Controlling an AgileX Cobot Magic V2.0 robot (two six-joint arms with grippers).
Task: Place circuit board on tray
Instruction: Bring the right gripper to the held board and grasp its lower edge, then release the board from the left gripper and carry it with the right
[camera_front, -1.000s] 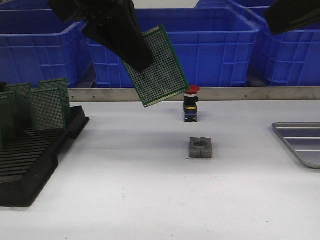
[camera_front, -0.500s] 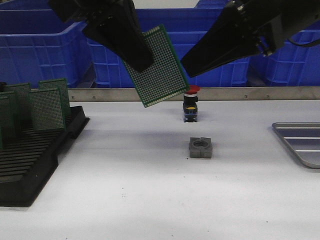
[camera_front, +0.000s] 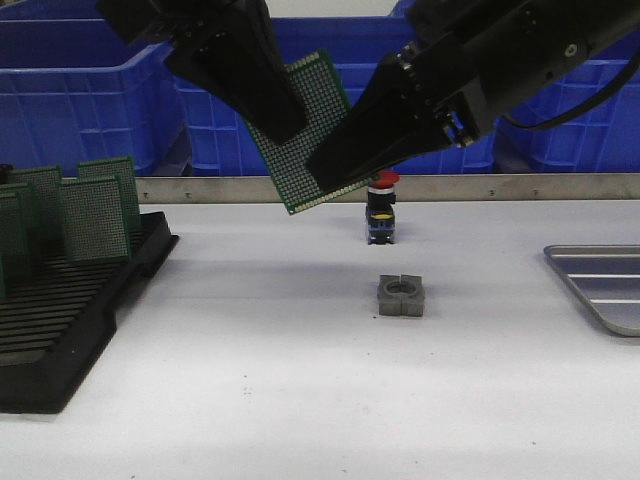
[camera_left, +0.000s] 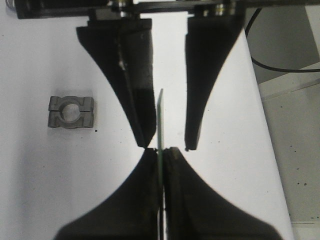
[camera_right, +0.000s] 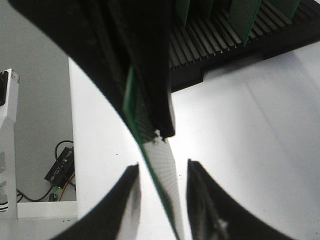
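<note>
Mid-air handoff: both arms on one green board, high above the table.

The left gripper (camera_front: 285, 125) is clamped on the circuit board (camera_front: 318, 140), which hangs tilted in the air over the middle of the table (camera_front: 300, 380); the left wrist view shows the board edge-on (camera_left: 160, 125), pinched between the fingers. The right gripper (camera_front: 325, 175) reaches in from the right with its jaws apart, one finger on each side of the board's lower edge (camera_right: 165, 185), not closed on it. The tray (camera_front: 600, 285) sits at the right edge of the table, well apart from the board. Under the board there's a small grey block (camera_front: 402, 296) and a red-capped button (camera_front: 382, 208), and the black rack (camera_front: 70, 300) with more boards is off to the left.
</note>
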